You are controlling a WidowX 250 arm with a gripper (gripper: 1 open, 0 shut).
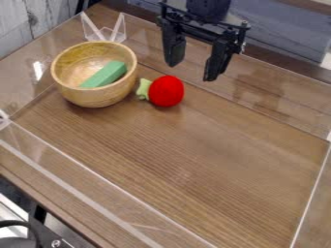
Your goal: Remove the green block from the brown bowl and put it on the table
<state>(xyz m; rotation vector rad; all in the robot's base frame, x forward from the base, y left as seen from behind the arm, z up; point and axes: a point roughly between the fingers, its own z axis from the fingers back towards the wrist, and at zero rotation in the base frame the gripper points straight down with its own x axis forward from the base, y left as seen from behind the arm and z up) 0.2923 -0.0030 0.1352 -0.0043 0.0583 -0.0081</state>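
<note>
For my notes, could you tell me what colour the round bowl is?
Light tan, camera view.

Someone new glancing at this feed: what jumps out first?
Most likely the round red toy, the brightest spot, on the wooden table beside the bowl, and the black gripper hanging above and to the right of it in the picture. Next comes the light wooden bowl at the left, with the mint-green block lying inside.

Green block [106, 74] lies in brown bowl [96, 96].
</note>
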